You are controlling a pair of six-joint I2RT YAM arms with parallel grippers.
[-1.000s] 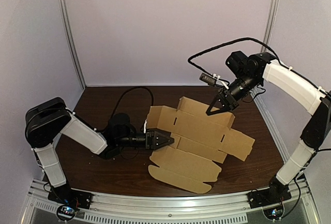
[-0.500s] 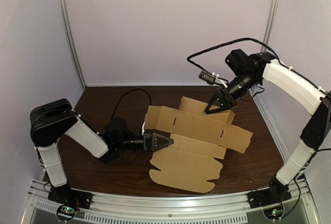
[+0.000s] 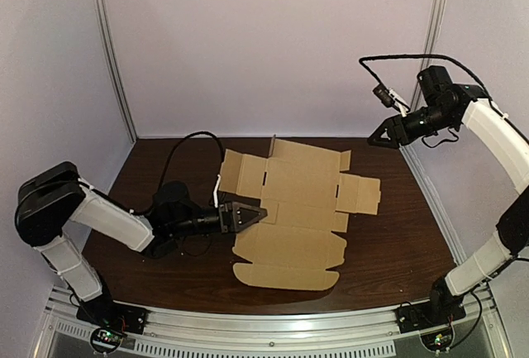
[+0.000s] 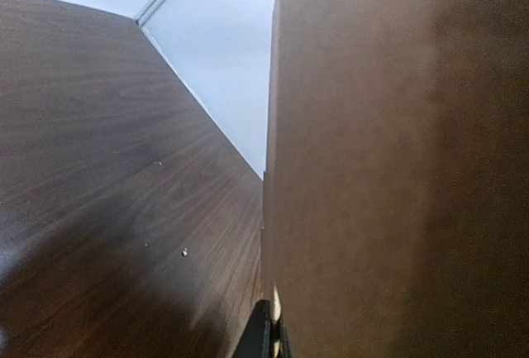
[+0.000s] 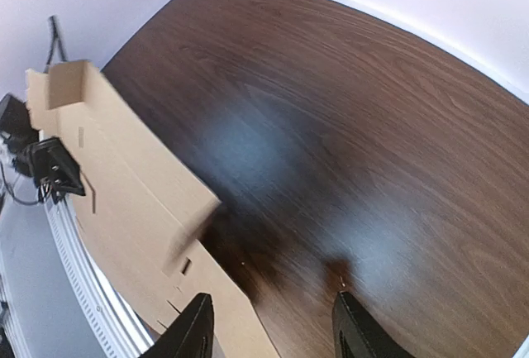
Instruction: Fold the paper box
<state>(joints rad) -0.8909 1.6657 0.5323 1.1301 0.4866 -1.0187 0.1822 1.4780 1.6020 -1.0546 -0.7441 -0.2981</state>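
Right fingers [image 5: 190, 337] withdrawn, spread; left fingers [image 3: 238, 213] pinch box [image 3: 297, 186] edge.

This is a robotics lab test cell. Plain pale panels [image 3: 273, 44] close the space at 9, 12 and 3 o'clock, with no furnishings on them. Aluminium profile uprights [image 3: 111, 52] stand in the far corners, at about 11 and 1 o'clock. The work surface is a dark wood-grain tabletop [image 3: 397, 234]. A slotted aluminium rail [image 3: 264, 329] runs along the edge at 6 o'clock. Two robot arm bases [image 3: 109, 318] are bolted to it, at 7 and 5 o'clock.
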